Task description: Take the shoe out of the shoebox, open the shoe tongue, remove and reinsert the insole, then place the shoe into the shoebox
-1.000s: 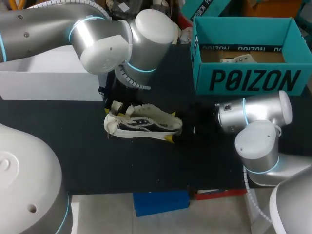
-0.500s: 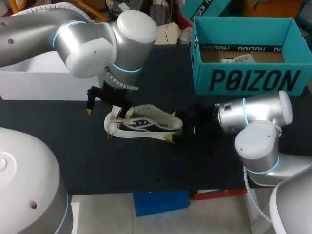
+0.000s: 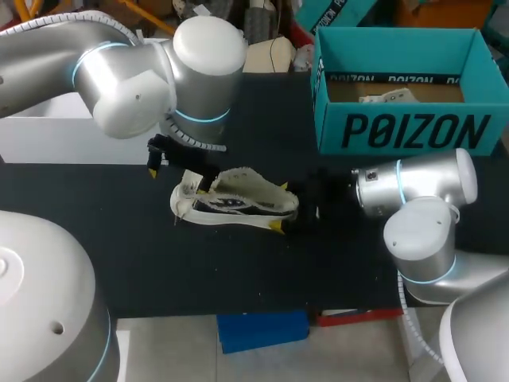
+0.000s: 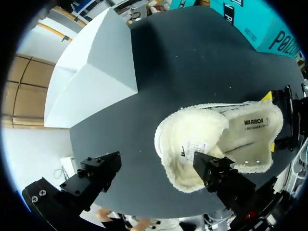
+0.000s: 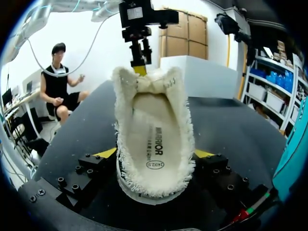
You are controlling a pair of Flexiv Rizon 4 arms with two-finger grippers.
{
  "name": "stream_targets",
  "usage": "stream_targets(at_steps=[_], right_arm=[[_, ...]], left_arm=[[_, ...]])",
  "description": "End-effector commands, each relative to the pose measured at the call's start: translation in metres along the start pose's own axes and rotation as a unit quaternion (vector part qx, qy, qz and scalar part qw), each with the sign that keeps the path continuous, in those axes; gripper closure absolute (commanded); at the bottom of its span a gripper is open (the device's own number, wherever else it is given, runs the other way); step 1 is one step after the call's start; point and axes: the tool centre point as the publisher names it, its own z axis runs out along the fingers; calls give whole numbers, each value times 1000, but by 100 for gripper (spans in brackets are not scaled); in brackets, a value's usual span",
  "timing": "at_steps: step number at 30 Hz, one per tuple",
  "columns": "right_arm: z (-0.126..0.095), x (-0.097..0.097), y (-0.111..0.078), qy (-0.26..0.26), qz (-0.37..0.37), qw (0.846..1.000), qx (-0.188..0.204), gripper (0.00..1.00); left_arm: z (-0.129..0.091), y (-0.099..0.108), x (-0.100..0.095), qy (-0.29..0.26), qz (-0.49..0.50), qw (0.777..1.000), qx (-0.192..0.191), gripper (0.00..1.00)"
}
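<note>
A cream fleece-lined shoe (image 3: 235, 203) lies on the black table (image 3: 159, 263), toe toward the left. Its insole (image 5: 154, 144) shows inside the wide-open mouth. My right gripper (image 3: 288, 213) is shut on the heel, a yellow-tipped finger pressed against each side (image 5: 155, 159). My left gripper (image 3: 176, 177) hovers at the toe end, open, fingers spread wide. In the left wrist view one finger (image 4: 219, 175) overlaps the fleece tongue (image 4: 192, 139) and the other finger (image 4: 94, 175) stands off over bare table. The teal shoebox (image 3: 409, 131) stands open at the back right.
A white box (image 3: 71, 131) sits along the table's back left, close behind my left arm. Some paper (image 3: 386, 97) lies inside the shoebox. Bare black table (image 3: 238, 278) stretches in front of the shoe.
My left gripper has opened wide and let go of the shoe's toe end, and its arm has shifted left. The shoe and my right arm have stayed still.
</note>
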Motion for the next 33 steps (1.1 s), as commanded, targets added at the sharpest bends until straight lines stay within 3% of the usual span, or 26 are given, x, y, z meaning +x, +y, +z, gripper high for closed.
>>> stream_targets(at_steps=[1, 3, 4, 5, 6, 9, 11, 14, 19, 25, 29, 33], right_arm=[[0, 0, -2, 0, 1, 1000, 0, 100], [0, 0, -2, 0, 1, 1000, 0, 100], [0, 0, -2, 0, 1, 1000, 0, 100], [0, 0, -2, 0, 1, 1000, 0, 100], [0, 0, -2, 0, 1, 1000, 0, 100], [0, 0, -2, 0, 1, 1000, 0, 100], [0, 0, -2, 0, 1, 1000, 0, 100], [0, 0, -2, 0, 1, 1000, 0, 100], [0, 0, -2, 0, 1, 1000, 0, 100], [0, 0, -2, 0, 1, 1000, 0, 100], [0, 0, -2, 0, 1, 1000, 0, 100], [0, 0, -2, 0, 1, 1000, 0, 100]], left_arm=[[-25, 10, -1, 140, 190, 965, 114, 0], [-35, 5, 12, 194, 300, 925, 128, 0], [-37, 2, 19, 222, 352, 901, 123, 19], [-40, 0, 27, 246, 404, 873, 116, 56], [-43, 0, 36, 244, 448, 851, 126, 100], [-52, 1, 59, 257, 559, 779, 120, 100], [-53, 0, 72, 245, 593, 758, 115, 100], [-55, -13, 83, 277, 620, 726, 113, 100], [-61, -38, 89, 311, 662, 672, 118, 100], [-73, -52, 91, 319, 666, 662, 126, 100], [-75, -50, 105, 324, 695, 629, 128, 100], [-71, -50, 110, 319, 697, 630, 125, 100]])
